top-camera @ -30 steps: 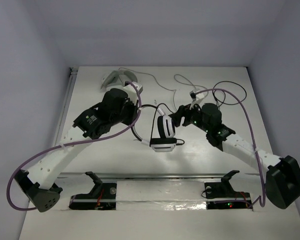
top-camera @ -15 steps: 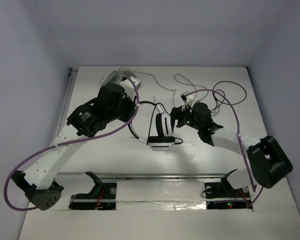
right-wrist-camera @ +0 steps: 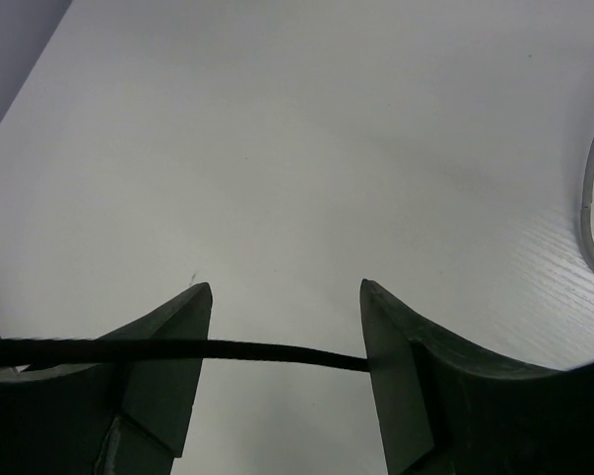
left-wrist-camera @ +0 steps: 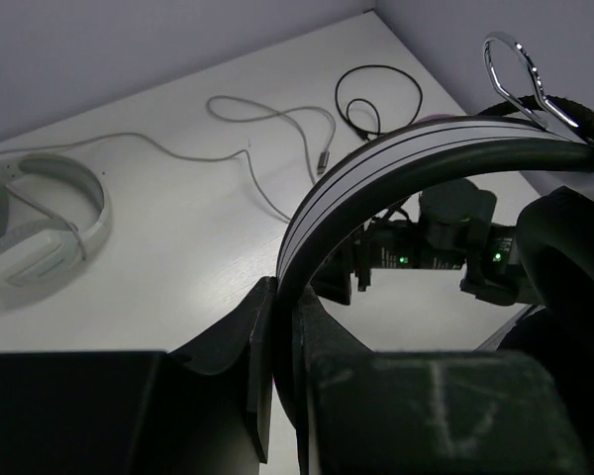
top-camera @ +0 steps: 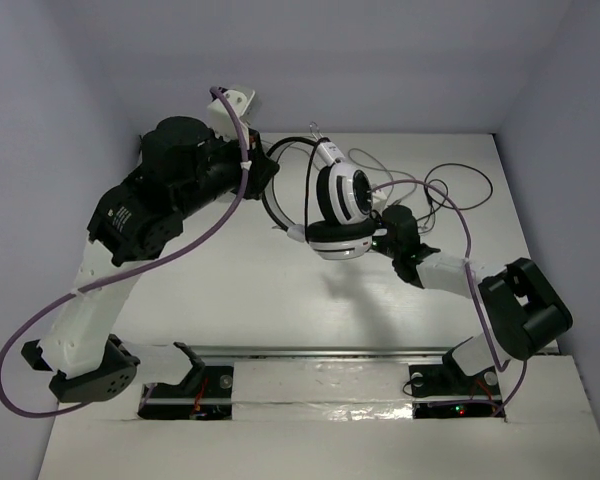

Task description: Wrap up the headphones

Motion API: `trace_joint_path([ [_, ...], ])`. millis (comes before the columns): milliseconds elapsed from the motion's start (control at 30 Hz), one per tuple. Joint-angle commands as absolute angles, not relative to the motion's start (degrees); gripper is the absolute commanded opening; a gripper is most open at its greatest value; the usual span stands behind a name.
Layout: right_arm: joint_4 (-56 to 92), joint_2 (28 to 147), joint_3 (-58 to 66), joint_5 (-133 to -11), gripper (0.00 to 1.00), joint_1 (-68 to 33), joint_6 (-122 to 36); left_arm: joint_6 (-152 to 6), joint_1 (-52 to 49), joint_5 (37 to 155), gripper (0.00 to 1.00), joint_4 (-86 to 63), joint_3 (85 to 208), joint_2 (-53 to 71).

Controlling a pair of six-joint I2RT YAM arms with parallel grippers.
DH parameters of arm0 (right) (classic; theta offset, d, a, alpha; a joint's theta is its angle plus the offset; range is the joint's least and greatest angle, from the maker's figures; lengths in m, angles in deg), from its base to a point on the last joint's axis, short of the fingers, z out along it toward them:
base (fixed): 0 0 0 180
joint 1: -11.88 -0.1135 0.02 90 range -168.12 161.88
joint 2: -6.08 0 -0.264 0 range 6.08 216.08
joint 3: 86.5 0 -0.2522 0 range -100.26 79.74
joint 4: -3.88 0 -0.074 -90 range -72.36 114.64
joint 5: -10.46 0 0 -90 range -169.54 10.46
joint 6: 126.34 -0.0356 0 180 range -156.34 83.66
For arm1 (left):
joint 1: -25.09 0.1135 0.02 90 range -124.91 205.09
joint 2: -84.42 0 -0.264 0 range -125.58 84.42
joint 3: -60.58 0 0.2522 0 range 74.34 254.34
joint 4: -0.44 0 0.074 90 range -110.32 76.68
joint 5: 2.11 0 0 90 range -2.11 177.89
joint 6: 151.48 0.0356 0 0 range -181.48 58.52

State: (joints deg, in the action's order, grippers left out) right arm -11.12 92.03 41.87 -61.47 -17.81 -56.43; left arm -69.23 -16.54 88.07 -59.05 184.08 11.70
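Left arm (top-camera: 130,215) high, elbow bent, reaching to far centre. Left tool (top-camera: 271,185) clamped on headphones (top-camera: 342,196) band. Right arm (top-camera: 510,310) folded low. Right tool (right-wrist-camera: 282,341) fingers spread, aimed toward centre.

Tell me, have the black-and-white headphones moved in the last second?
Yes. The headphones have risen off the table and shifted toward its far edge, farther from the metal rail at the near edge.
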Motion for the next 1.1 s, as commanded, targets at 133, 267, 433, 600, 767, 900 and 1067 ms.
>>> trace_joint_path([
  [133,-18.4,92.5,42.8,-56.5,0.56,-17.7,-61.4,-73.4,-16.0,89.2,0.0,-53.2,189.5,9.2],
  [267,-19.9,91.9,44.4,-57.0,0.39,-20.2,-62.7,-74.6,-13.5,90.5,0.0,-51.9,190.5,7.9],
  [433,-21.0,91.7,45.0,-56.4,0.19,-25.6,-67.2,-77.8,-11.8,88.4,0.0,-47.9,190.2,7.1],
  [600,-19.1,88.0,48.5,-63.4,0.06,-33.5,-70.5,-84.4,-11.8,82.8,0.0,-35.1,178.2,9.0],
  [767,-20.0,79.9,53.9,-68.3,0.06,-40.0,-73.9,-90.8,-8.8,78.8,0.0,-26.3,166.7,10.6],
  [900,-20.5,77.6,54.6,-65.2,0.09,-44.0,-73.4,-92.6,-8.8,72.8,0.0,-22.5,162.9,9.7],
  [1067,-22.8,76.7,54.2,-56.6,0.09,-48.1,-74.0,-92.5,-8.8,67.2,0.0,-20.2,159.4,8.8],
])
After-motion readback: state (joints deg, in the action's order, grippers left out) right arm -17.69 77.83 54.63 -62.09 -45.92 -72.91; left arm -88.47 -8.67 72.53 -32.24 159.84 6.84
